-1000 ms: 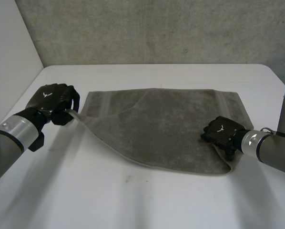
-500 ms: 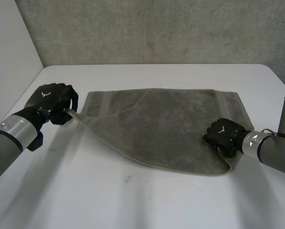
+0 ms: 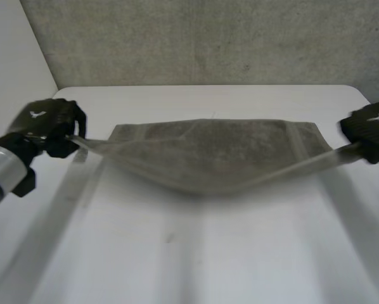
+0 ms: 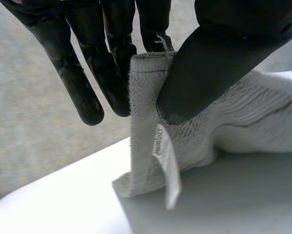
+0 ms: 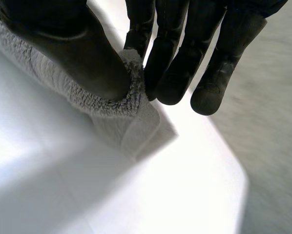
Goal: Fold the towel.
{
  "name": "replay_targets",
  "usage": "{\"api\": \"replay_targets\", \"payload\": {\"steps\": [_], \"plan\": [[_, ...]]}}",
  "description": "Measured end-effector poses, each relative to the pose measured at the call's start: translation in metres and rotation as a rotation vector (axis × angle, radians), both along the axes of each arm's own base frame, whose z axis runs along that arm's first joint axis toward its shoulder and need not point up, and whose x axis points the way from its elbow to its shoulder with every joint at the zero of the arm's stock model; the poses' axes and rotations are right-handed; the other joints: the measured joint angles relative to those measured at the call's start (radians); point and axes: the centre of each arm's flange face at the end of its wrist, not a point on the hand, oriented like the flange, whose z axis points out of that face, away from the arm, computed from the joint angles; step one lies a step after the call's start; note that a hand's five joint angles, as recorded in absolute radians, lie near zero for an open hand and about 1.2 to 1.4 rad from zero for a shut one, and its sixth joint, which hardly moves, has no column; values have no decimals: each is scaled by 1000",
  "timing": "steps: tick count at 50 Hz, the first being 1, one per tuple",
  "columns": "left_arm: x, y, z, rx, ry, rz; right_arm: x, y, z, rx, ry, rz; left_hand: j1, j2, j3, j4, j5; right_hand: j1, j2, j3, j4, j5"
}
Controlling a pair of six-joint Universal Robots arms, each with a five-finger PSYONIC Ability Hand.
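Note:
A grey towel point(image 3: 215, 149) hangs stretched between my two hands above the white table point(image 3: 196, 253), sagging in the middle, with its far edge resting on the table. My left hand point(image 3: 47, 126) is raised at the left and pinches the towel's near left corner point(image 4: 148, 92) between thumb and fingers. At the far right my right hand point(image 3: 370, 130) is lifted too, and it pinches the near right corner point(image 5: 131, 83) against its thumb.
A grey concrete wall point(image 3: 208, 38) runs behind the table's far edge. A white panel point(image 3: 12, 50) stands at the left. The table's rounded right corner point(image 5: 229, 161) lies beneath my right hand.
My right hand has shut on the towel's near right corner and lifted it up and to the right. My left hand has barely moved, still holding its corner up.

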Motion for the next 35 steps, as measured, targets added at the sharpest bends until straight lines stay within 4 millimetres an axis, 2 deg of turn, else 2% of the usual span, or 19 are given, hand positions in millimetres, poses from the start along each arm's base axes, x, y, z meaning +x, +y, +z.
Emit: {"api": "replay_targets", "payload": {"steps": [7,14,20,24,31,35], "plan": [[20,17,23,-19,-1,68,-44,20,40,-89,-64,-179,5,0,0,0,1,0,0,0,0,3],[25,44,27,23,-16,69,-66,44,52,-71,-94,-252,10,0,0,0,5,0,0,0,0,3],[24,66,14,87,-87,39,-71,61,50,-16,-140,-222,14,0,0,0,5,2,0,0,0,7],[23,71,5,112,-128,23,-71,64,46,3,-153,-196,14,0,0,0,5,3,0,0,0,7],[20,60,-9,154,-149,-2,-76,55,31,48,-151,-173,14,0,0,0,5,3,0,0,0,7],[14,46,-18,163,-149,-32,-79,39,16,87,-149,-167,14,0,0,0,5,3,0,0,0,7]]}}
